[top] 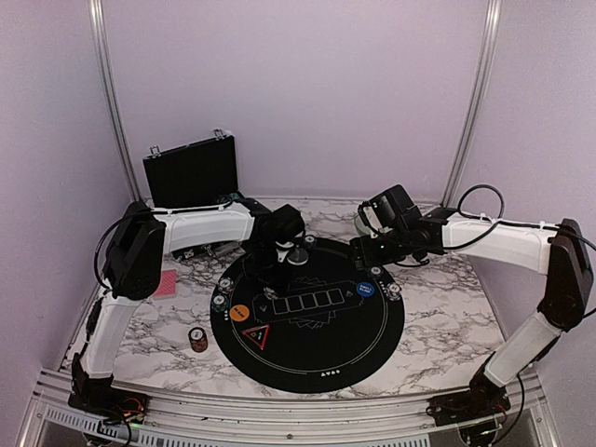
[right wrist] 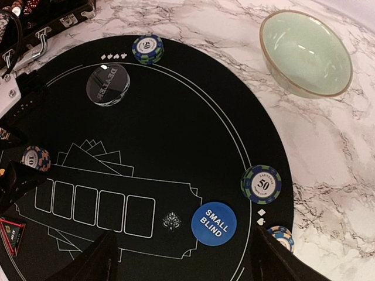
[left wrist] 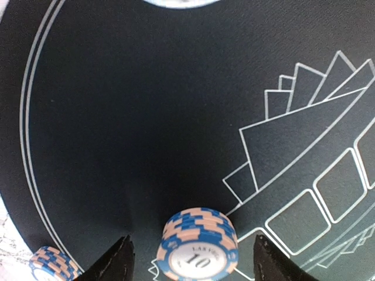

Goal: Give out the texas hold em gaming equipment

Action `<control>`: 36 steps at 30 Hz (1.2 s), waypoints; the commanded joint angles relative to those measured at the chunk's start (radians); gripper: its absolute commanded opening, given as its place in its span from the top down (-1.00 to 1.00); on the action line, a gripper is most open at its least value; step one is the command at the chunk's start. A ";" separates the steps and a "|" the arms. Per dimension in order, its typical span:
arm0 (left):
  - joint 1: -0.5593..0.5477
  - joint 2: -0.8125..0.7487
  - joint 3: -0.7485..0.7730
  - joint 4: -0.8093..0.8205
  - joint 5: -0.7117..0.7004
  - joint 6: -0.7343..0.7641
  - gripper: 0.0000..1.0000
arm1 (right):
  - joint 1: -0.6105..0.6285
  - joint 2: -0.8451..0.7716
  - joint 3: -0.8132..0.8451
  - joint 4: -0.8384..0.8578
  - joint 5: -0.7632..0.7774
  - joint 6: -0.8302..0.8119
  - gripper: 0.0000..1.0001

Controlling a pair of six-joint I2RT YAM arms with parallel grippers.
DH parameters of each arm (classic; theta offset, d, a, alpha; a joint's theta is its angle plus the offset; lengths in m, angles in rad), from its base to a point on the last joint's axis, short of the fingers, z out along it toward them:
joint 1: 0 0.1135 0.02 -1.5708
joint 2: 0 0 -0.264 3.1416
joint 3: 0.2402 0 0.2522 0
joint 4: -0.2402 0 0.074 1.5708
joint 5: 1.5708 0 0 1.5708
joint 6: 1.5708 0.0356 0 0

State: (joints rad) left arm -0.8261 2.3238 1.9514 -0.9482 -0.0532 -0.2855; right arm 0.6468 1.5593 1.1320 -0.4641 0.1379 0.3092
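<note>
My left gripper is open and straddles a blue-and-peach "10" chip stack that stands on the black round mat; there are gaps on both sides. From above, this gripper is over the far part of the mat, left of centre. My right gripper is open and empty above the blue "SMALL BLIND" disc. A "50" chip stack and a peach-blue stack sit at the mat's right rim. The dealer button, the orange disc and pinkish-red cards also show.
A black hard case stands open at the back left. A pale green bowl sits on the marble beyond the mat. Another "50" stack is at the mat's far rim. A loose chip stack sits off the mat, front left.
</note>
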 commanded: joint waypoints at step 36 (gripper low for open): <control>0.527 -0.914 -0.866 0.469 0.105 -0.016 -0.53 | 0.326 0.638 0.693 -0.202 -0.006 -0.033 -0.48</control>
State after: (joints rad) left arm -0.3103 1.4532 1.1015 -0.5438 0.0227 -0.3092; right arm 0.9688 2.1574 1.7596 -0.6224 0.1356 0.2874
